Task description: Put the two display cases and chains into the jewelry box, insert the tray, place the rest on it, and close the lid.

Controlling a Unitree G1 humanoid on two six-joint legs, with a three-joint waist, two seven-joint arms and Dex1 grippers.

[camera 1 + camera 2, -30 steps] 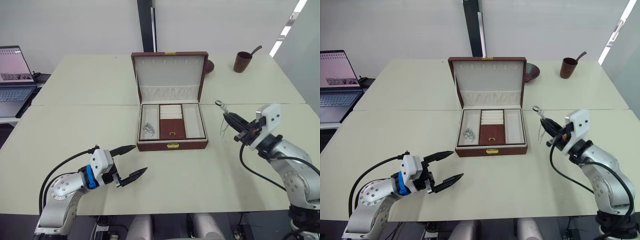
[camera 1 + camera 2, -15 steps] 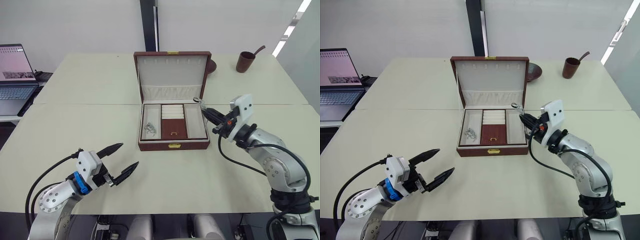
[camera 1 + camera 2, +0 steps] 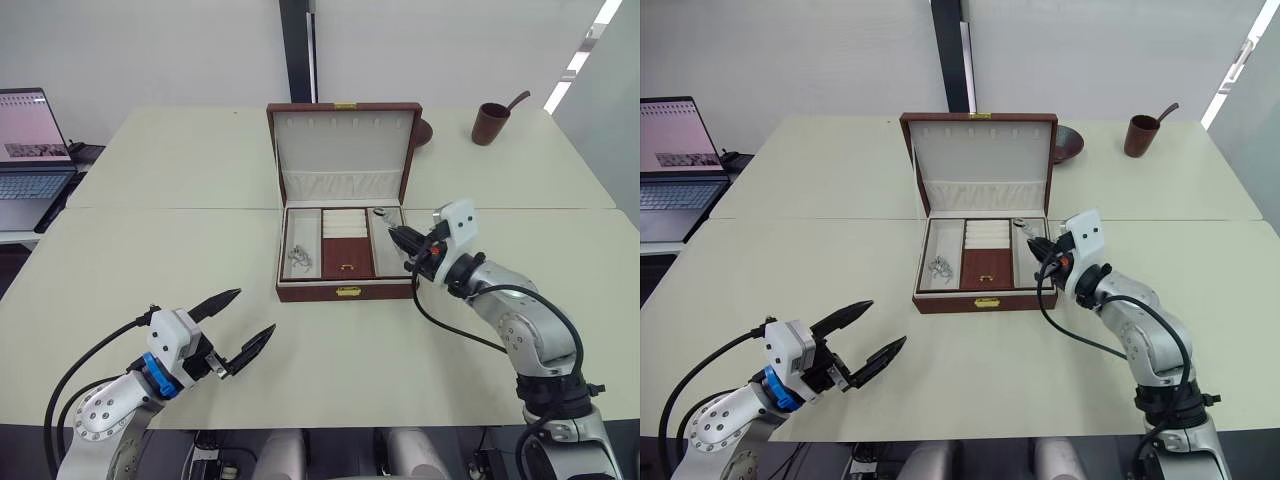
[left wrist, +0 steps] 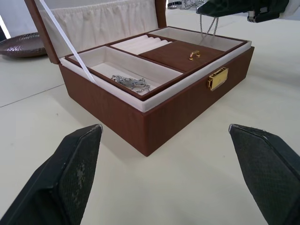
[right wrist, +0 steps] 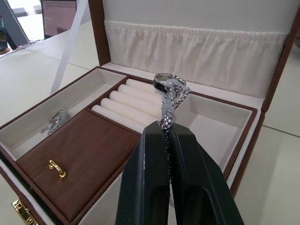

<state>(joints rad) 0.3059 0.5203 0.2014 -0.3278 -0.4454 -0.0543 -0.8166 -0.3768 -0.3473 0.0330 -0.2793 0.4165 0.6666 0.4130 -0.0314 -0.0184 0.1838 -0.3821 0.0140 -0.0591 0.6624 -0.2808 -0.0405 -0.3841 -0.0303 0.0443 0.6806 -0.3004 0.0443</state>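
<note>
Cream tabletop (image 3: 150, 250) in a plain white-walled room: the jewelry box (image 3: 345, 290) stands open at the centre, its lid (image 3: 342, 150) raised upright, the tray (image 3: 346, 243) already seated inside with a silver chain (image 3: 297, 258) lying in its left section. The right gripper (image 3: 397, 236), fingers pinched together on another chain (image 5: 169, 96), hangs just over the tray's empty right section (image 5: 213, 123), the chain dangling from its tips. That section lies directly beneath the load, its long axis running front to back, so a short descent and release would likely land it. The left gripper (image 3: 240, 321) rests spread wide and empty, well apart, near the table's front edge.
</note>
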